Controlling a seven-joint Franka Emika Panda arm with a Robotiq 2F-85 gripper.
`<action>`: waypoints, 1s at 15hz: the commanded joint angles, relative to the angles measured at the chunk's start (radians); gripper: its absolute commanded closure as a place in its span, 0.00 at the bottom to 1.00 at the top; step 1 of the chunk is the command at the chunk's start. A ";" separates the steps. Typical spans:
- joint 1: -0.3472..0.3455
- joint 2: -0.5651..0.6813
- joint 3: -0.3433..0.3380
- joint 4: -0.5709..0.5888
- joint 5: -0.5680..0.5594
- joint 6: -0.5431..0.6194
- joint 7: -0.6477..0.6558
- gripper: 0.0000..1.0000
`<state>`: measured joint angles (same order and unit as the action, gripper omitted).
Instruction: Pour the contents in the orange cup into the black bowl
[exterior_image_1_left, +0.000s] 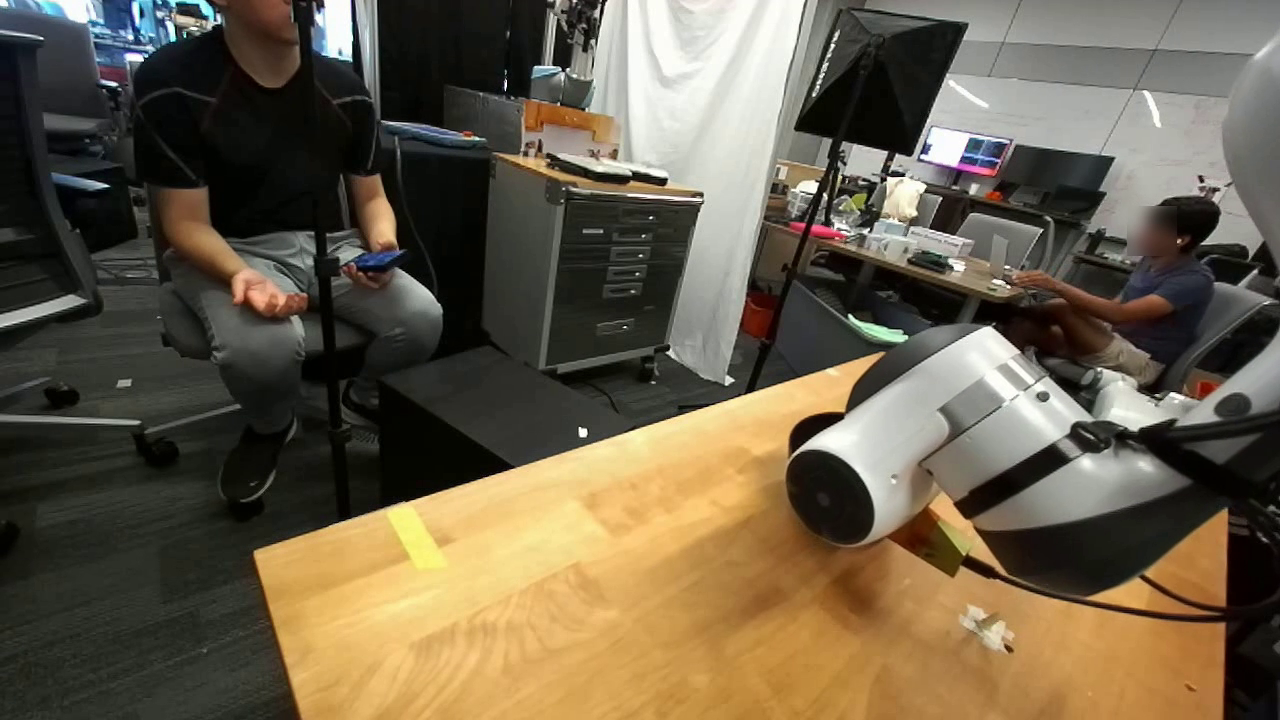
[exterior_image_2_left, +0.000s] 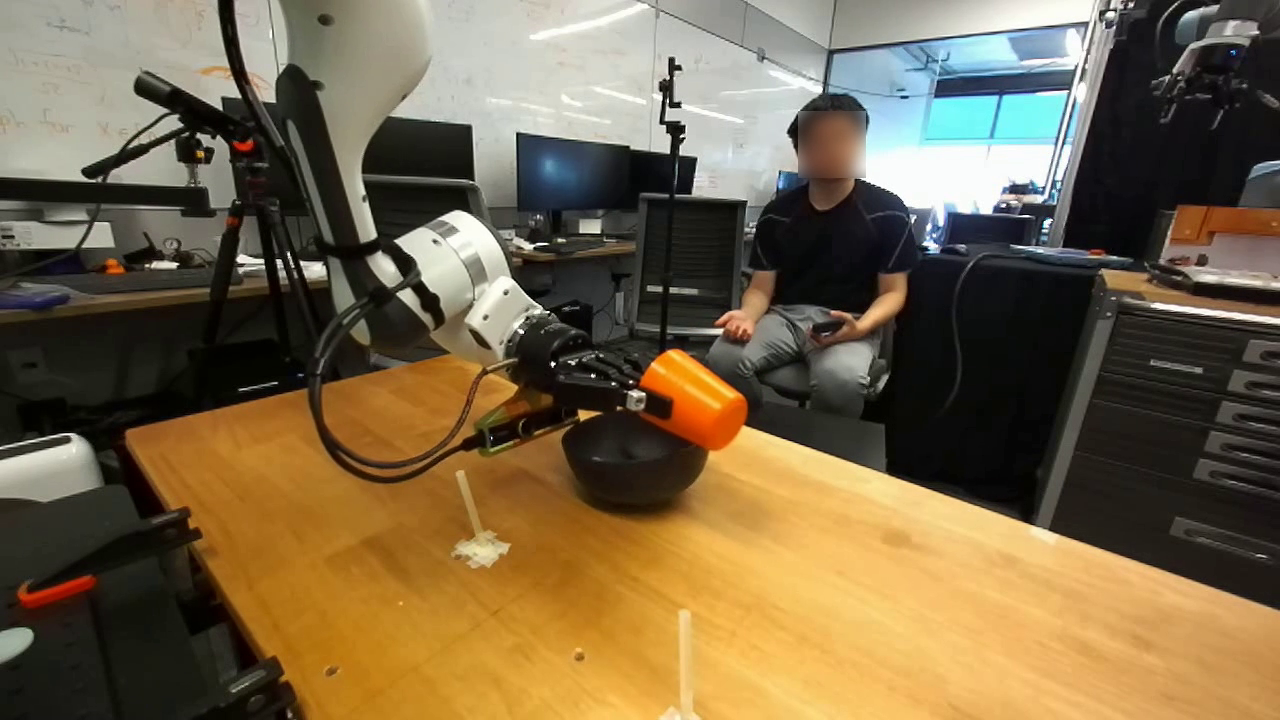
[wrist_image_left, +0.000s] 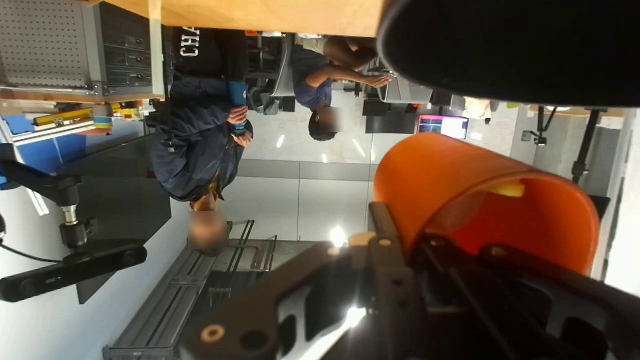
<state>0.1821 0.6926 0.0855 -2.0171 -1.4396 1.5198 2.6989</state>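
The orange cup (exterior_image_2_left: 702, 402) is held tilted over the right rim of the black bowl (exterior_image_2_left: 632, 472) in an exterior view. My gripper (exterior_image_2_left: 648, 402) is shut on the cup. In the wrist view, which stands upside down, one finger lies along the outside of the cup (wrist_image_left: 435, 175); the other fingertip is hidden. The cup's mouth faces right there, and a yellow patch (wrist_image_left: 507, 188) shows inside; I cannot tell whether this is the contents. The bowl (wrist_image_left: 510, 50) looks dark at the upper right, with no bits visible in it. In the other exterior picture the arm (exterior_image_1_left: 900, 460) hides the cup.
The bowl stands on a wooden table (exterior_image_2_left: 900, 570). Two thin pale sticks, one (exterior_image_2_left: 469, 505) taped near the bowl and one (exterior_image_2_left: 685, 660) nearer the camera, stand upright on it. Cables (exterior_image_2_left: 370, 465) hang below the wrist. A seated person (exterior_image_2_left: 830, 250) is beyond the table.
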 joint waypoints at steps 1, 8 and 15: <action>-0.029 -0.067 0.017 -0.056 -0.016 0.025 -0.011 0.99; -0.021 -0.029 0.002 0.000 0.009 -0.051 -0.029 0.99; -0.010 0.016 0.002 0.043 0.012 -0.129 -0.022 0.99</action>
<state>0.1643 0.6828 0.0825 -2.0143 -1.4387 1.4580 2.6922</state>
